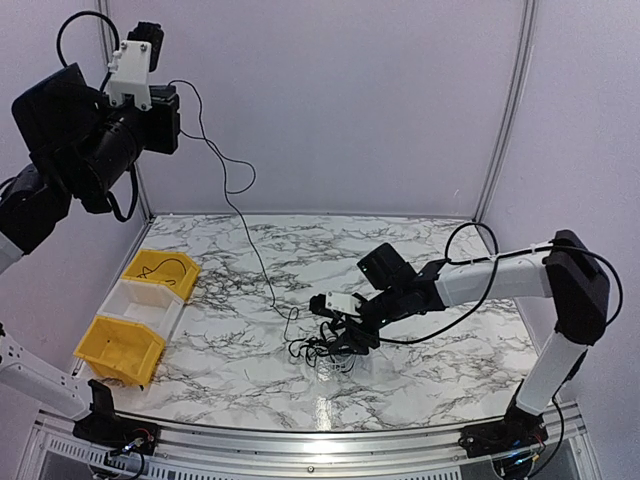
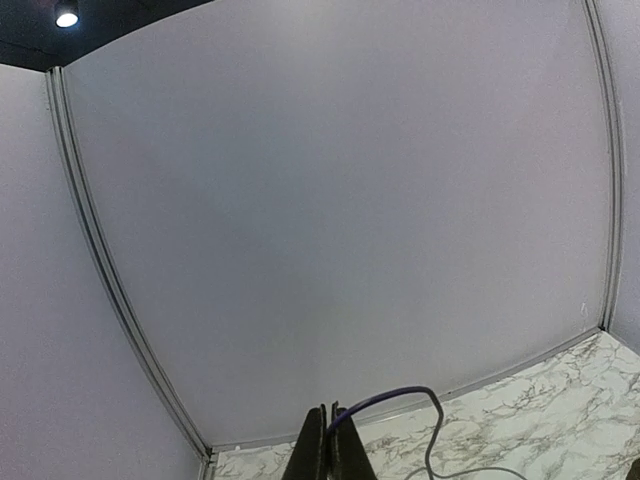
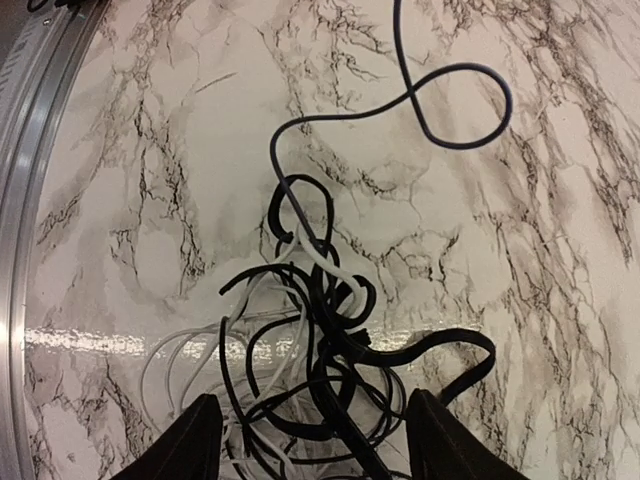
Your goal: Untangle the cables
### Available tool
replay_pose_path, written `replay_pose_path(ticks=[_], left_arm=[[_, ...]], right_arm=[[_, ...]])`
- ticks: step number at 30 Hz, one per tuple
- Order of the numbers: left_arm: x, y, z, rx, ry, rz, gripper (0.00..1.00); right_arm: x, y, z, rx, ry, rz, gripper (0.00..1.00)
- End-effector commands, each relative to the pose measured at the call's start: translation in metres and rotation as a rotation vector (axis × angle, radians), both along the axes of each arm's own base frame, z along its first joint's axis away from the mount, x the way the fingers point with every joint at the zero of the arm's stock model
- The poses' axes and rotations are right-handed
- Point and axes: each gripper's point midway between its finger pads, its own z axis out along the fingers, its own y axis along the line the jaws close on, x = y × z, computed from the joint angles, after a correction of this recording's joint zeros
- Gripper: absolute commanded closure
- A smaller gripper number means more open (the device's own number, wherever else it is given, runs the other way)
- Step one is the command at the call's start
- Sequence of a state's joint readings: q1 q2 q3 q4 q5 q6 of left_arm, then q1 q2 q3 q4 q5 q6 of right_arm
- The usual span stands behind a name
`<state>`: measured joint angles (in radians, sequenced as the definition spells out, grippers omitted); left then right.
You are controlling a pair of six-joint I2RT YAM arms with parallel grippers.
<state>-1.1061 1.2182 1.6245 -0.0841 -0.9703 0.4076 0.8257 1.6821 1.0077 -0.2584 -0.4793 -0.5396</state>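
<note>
A clump of tangled black and pale cables [image 1: 325, 348] lies on the marble table near its front middle. My left gripper [image 1: 172, 112] is raised high at the far left, shut on one thin dark cable [image 1: 238, 205] that runs down from it to the clump. In the left wrist view the gripper [image 2: 334, 425] pinches that cable [image 2: 400, 397]. My right gripper [image 1: 345, 335] is low at the clump, open. In the right wrist view the gripper [image 3: 312, 440] straddles the clump [image 3: 320, 340], fingers wide apart on either side, and a single strand loops away beyond [image 3: 455, 105].
Two yellow bins [image 1: 160, 272] [image 1: 118, 350] and a white bin [image 1: 143, 306] between them stand at the table's left edge; a cable lies in the far yellow one. White booth walls enclose the table. A metal rail [image 1: 320, 440] runs along the front edge.
</note>
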Motion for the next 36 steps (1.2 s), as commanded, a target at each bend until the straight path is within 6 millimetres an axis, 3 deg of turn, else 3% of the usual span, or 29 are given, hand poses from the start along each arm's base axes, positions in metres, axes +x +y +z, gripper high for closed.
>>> replay_pose_path(ticks=[1, 5, 9, 12, 15, 20, 23, 26, 29, 33, 36], left_arm=[[-0.006, 0.014, -0.001, -0.031, 0.003, 0.012, 1.0], [-0.008, 0.019, 0.0, -0.039, 0.001, 0.017, 1.0], [-0.01, 0.025, 0.003, -0.042, -0.004, 0.025, 1.0], [-0.014, 0.032, 0.011, -0.058, -0.015, 0.026, 1.0], [-0.02, 0.047, 0.031, -0.088, -0.042, 0.04, 1.0], [-0.036, 0.083, 0.08, -0.154, -0.107, 0.071, 1.0], [-0.043, 0.1, 0.098, -0.168, -0.13, 0.099, 1.0], [-0.045, 0.106, 0.102, -0.16, -0.134, 0.114, 1.0], [-0.043, 0.104, 0.098, -0.147, -0.127, 0.12, 1.0], [-0.041, 0.1, 0.091, -0.13, -0.116, 0.124, 1.0], [-0.044, 0.112, 0.098, -0.167, -0.126, 0.151, 1.0]], right_arm=[[0.013, 0.031, 0.006, 0.015, -0.079, 0.012, 0.36], [0.018, 0.047, -0.006, -0.001, -0.08, 0.004, 0.35], [0.03, 0.048, -0.03, -0.061, -0.079, -0.038, 0.38], [0.028, 0.04, -0.05, -0.111, -0.063, -0.027, 0.58], [0.025, 0.026, -0.058, -0.134, -0.028, -0.038, 0.77], [0.046, -0.021, -0.058, -0.189, -0.006, -0.135, 0.92], [0.065, -0.057, -0.055, -0.223, -0.027, -0.224, 0.92], [0.083, -0.094, -0.054, -0.249, -0.04, -0.321, 0.92], [0.095, -0.122, -0.059, -0.278, -0.033, -0.404, 0.81], [0.099, -0.142, -0.069, -0.307, -0.019, -0.469, 0.69], [0.104, -0.151, -0.077, -0.326, -0.01, -0.508, 0.62]])
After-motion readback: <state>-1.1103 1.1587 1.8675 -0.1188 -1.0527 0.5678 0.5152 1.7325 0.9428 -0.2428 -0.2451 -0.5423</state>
